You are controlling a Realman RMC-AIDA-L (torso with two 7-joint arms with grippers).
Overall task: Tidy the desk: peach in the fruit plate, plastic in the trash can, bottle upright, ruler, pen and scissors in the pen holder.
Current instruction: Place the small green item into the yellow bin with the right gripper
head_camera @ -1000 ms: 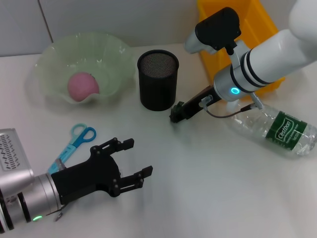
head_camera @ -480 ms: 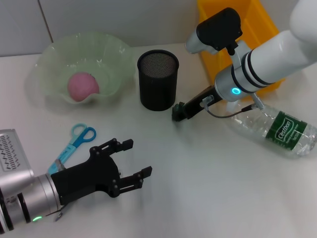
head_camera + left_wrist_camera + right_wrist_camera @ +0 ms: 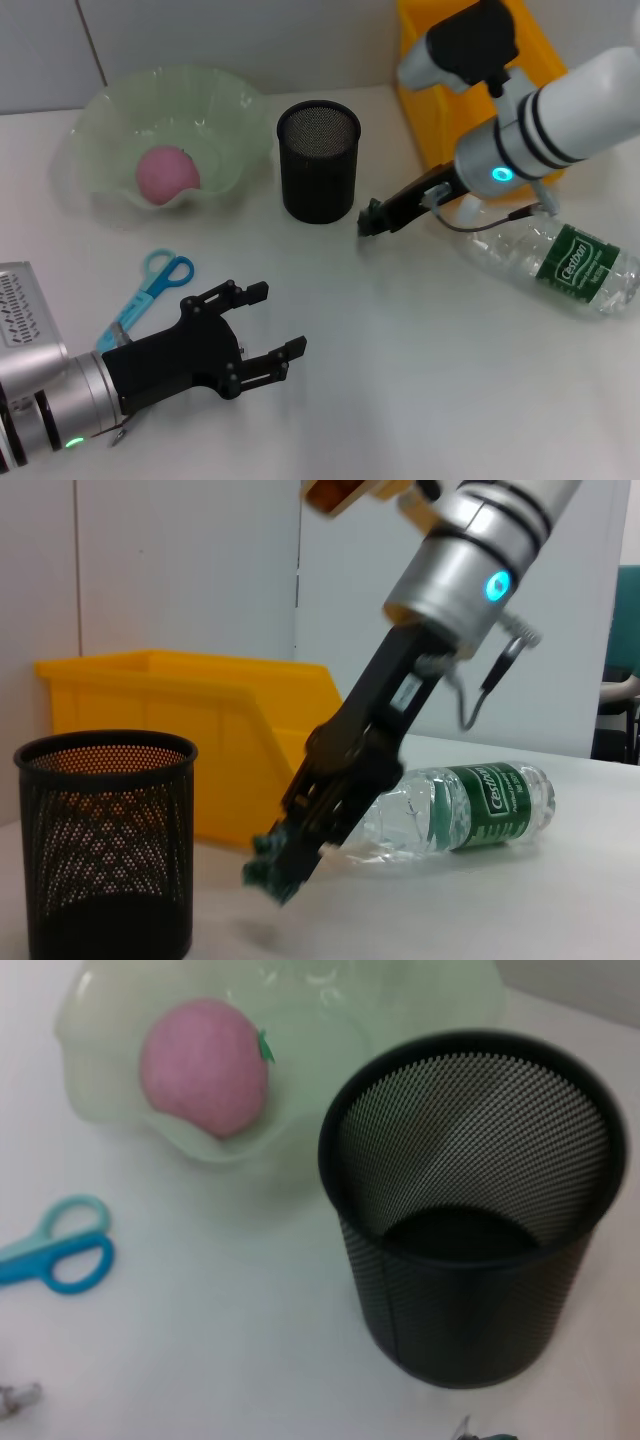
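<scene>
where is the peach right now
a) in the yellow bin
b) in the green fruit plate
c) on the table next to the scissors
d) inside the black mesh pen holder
b: the pink peach sits in the pale green fruit plate, apart from the mesh pen holder and the blue scissors.

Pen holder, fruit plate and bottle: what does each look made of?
The pen holder looks like black metal mesh, matte: fine perforations let light through. The fruit plate seems translucent pale green glass or plastic, glossy with a wavy rim; the look leaves it open. The bottle, lying on its side, appears to be clear thin plastic with a green label.
</scene>
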